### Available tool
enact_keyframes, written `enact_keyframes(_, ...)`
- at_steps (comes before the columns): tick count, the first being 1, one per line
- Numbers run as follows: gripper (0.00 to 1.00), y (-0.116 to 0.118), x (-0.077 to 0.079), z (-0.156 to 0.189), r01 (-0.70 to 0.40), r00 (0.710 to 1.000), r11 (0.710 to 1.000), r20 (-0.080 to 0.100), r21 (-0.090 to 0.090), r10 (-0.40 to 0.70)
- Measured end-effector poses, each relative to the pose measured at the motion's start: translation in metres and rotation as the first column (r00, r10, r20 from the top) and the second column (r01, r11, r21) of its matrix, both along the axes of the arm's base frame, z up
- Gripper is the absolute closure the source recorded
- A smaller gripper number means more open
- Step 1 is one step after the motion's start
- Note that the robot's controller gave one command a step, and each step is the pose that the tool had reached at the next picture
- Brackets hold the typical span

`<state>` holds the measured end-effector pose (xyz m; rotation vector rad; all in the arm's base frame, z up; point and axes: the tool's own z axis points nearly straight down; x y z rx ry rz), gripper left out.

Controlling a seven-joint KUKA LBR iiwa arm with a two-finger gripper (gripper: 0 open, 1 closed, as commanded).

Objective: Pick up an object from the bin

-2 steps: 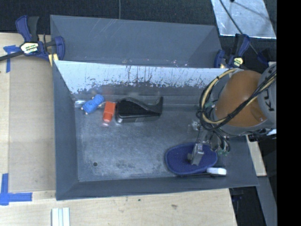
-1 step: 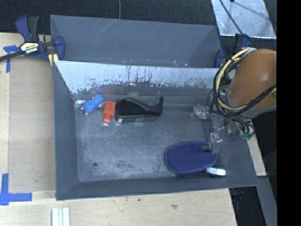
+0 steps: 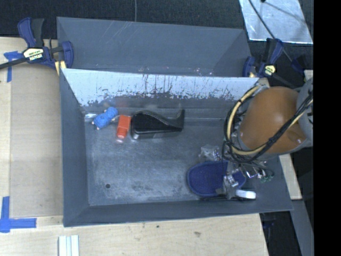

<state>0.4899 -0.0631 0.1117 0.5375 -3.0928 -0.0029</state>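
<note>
The arm (image 3: 269, 124) had its jaws down just right of the dark blue rounded object (image 3: 204, 178), their state unclear, with nothing apparently lifted yet.

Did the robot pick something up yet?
Not yet. The hand is low in the bin's lower right corner, beside a dark blue round thing lying on the floor. Gripping and lifting are left. The black thing, orange piece and small blue piece lie untouched at the back.
</note>
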Motion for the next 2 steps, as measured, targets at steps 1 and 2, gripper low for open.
enact_keyframes(1, 0.0, -0.0387, -0.0017, -0.0389, 0.021, 1.0, 1.0, 0.02, 0.006, -0.021)
enact_keyframes(2, 1.0, -0.0374, -0.0017, -0.0372, 0.014, 1.0, 1.0, 0.02, 0.005, -0.015)
